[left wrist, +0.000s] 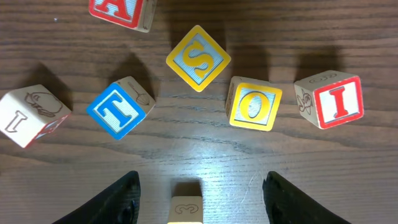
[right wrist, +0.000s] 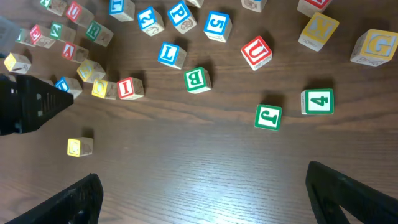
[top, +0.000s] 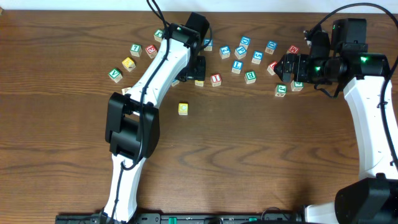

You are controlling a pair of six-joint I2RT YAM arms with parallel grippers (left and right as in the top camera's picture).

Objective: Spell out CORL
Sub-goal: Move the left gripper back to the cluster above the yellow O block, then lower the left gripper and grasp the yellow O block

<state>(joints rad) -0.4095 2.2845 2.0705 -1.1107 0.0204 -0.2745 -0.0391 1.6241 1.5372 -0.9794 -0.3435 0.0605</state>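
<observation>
Straddling a yellow block (left wrist: 186, 206), left hand (left wrist: 202, 179) spread wide, bare wood (left wrist: 236, 155) either side.

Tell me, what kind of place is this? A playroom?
Most likely a robot lab, not a playroom: a white left arm and right arm with black cables reach over a wooden table scattered with letter blocks.

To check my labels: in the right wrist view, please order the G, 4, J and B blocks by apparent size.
1. G block
2. 4 block
3. J block and B block look alike, so unranked.
</observation>
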